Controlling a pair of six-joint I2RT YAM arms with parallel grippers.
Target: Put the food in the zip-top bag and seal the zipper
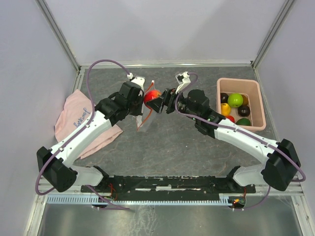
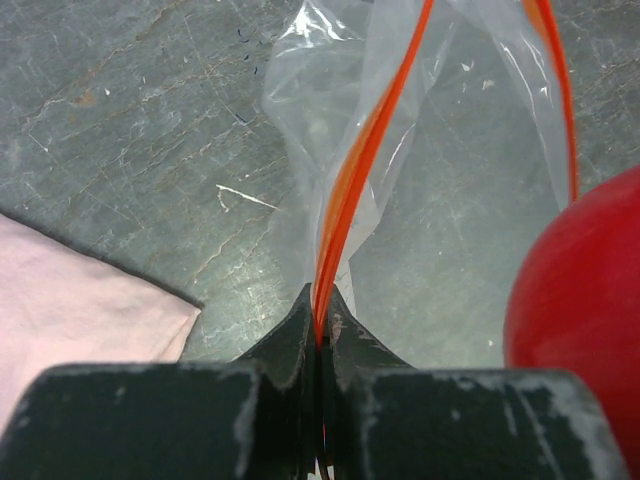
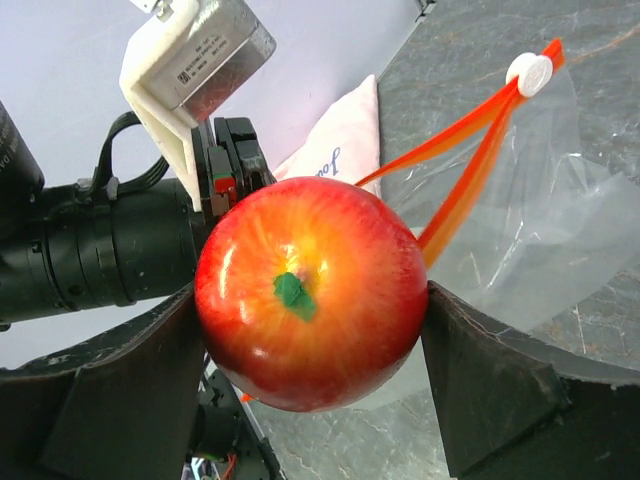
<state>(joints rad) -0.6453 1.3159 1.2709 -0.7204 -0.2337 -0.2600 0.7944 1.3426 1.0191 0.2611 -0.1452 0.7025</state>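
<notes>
The clear zip-top bag (image 2: pixel 330 130) hangs from my left gripper (image 2: pixel 320 312), which is shut on its red-orange zipper (image 2: pixel 350 180). In the top view the bag (image 1: pixel 145 118) droops below that gripper (image 1: pixel 141 96). My right gripper (image 3: pixel 312 298) is shut on a glossy red-yellow toy apple (image 3: pixel 310 290), one finger on each side. It holds the apple (image 1: pixel 152 96) right beside the bag's mouth, facing the left gripper. The zipper (image 3: pixel 470 130) spreads into two strands ending at a white end piece (image 3: pixel 528 72). The rest of the food (image 1: pixel 235 100) lies in the pink bin.
The pink bin (image 1: pixel 260 105) stands at the right with several toy fruits in it. A pink cloth (image 1: pixel 74 118) lies at the left, partly under the left arm. Grey walls close in the back and both sides.
</notes>
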